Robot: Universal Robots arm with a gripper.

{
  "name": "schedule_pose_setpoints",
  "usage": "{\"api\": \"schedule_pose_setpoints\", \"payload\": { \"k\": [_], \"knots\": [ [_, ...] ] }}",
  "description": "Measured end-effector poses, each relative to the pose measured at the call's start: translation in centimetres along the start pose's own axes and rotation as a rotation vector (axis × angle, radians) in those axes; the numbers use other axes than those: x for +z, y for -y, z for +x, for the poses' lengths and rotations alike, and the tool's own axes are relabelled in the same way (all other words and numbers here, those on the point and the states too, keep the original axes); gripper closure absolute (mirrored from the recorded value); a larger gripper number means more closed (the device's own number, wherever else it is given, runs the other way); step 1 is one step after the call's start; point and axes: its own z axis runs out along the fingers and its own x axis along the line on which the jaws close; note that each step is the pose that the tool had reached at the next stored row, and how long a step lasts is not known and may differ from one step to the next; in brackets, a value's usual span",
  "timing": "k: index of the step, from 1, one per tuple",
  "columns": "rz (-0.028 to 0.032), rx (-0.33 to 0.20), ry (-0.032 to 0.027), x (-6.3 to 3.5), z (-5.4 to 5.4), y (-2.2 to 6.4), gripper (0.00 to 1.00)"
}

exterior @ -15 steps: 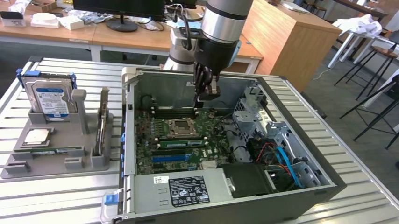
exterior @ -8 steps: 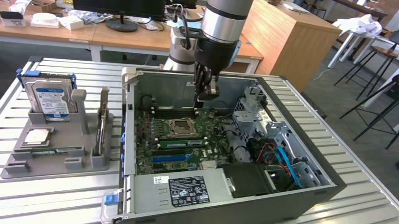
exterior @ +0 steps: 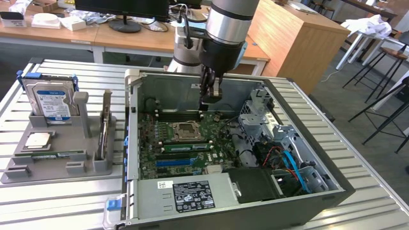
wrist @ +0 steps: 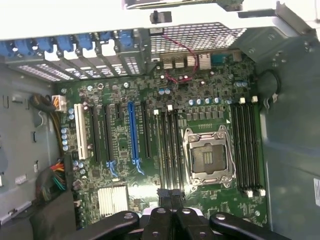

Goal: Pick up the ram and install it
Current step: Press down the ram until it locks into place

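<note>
The ram point(exterior: 54, 154) is a thin green stick lying along the front of the grey holder point(exterior: 38, 170), on the exterior view's left, outside the computer case. My gripper point(exterior: 211, 96) hangs inside the open case point(exterior: 332, 191), high above the motherboard point(wrist: 210, 210) and near the back row of memory slots point(exterior: 180, 115). It is well apart from the ram. In the wrist view the black fingertips point(wrist: 165, 194) meet over the motherboard beside the empty processor socket point(wrist: 207, 157), and I see nothing between them. The gripper point(wrist: 172, 196) is shut.
The holder also carries an upright hard drive point(exterior: 53, 103), a silver processor chip point(exterior: 38, 140) and an upright card point(exterior: 103, 125). Black memory slots point(wrist: 247, 147) flank the socket, with a blue slot point(wrist: 133, 132) further along. Cables point(exterior: 294, 160) and a drive cage point(exterior: 262, 112) crowd the case's right side.
</note>
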Motion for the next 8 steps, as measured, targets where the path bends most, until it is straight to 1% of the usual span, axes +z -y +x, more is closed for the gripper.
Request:
{"api": "schedule_pose_setpoints", "payload": {
  "k": [8],
  "knots": [
    [0.002,0.101,0.0012,0.02,0.01,-0.04,0.9]
  ]
}}
